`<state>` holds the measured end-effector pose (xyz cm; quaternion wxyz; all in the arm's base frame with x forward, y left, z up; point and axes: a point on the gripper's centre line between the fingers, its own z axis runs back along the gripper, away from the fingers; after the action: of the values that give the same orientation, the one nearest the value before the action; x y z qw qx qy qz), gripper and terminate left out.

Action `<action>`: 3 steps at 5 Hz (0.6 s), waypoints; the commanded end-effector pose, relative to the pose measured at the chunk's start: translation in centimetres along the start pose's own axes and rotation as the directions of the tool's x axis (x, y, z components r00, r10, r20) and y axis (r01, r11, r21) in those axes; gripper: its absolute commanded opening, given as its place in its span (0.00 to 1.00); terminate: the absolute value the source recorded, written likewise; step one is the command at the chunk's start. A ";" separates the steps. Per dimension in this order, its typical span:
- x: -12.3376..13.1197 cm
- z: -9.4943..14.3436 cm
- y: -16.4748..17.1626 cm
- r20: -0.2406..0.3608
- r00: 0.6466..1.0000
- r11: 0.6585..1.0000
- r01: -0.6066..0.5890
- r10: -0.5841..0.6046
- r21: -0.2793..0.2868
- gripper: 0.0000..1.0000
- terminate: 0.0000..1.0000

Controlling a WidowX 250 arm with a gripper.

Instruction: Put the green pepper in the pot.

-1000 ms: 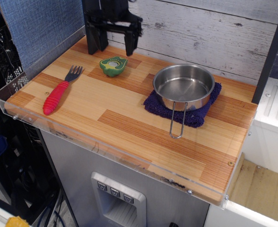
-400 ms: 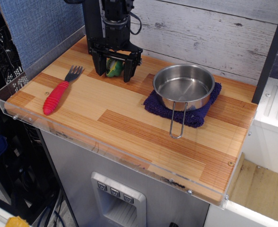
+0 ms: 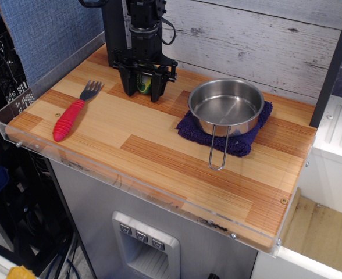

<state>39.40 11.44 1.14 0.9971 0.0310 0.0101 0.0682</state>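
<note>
The green pepper (image 3: 143, 85) sits on the wooden counter at the back left, and only a sliver of green and cream shows between the fingers. My black gripper (image 3: 142, 92) points straight down over it, with its fingers (image 3: 128, 87) closing in on the pepper's sides. The pot (image 3: 216, 125), shiny steel and empty, stands to the right on a purple cloth (image 3: 243, 145). Its wire handle (image 3: 218, 152) points toward the front edge.
A fork with a red handle (image 3: 68, 119) lies at the left of the counter (image 3: 159, 157). A grey plank wall (image 3: 246, 40) runs along the back, and a clear plastic lip (image 3: 130, 183) edges the front and left side.
The gripper came down from above the pepper to the counter, straddled the pepper, and its fingers have begun to narrow around it. The pot and fork have not moved.
</note>
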 end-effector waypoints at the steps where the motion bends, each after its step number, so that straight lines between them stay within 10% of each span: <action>1: 0.1 1.3 0.3 0.040 0.999 1.000 0.001 -0.002 0.017 0.00 0.00; 3: -0.3 3.1 0.0 0.097 0.995 1.000 0.009 -0.011 0.021 0.00 0.00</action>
<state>38.50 10.99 1.24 0.9974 0.0358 0.0014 0.0629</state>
